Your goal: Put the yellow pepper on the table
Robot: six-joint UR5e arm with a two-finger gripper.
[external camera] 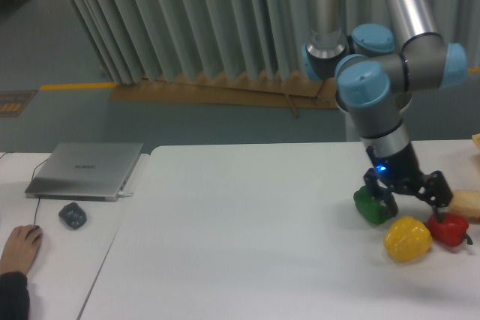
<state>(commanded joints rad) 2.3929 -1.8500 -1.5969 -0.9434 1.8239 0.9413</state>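
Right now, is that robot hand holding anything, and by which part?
Nothing. The hand is open above the table, its fingers spread, and the yellow pepper lies free below it.

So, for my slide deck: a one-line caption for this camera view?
Open end effector raised above the yellow pepper resting on the table, between green pepper and red pepper.
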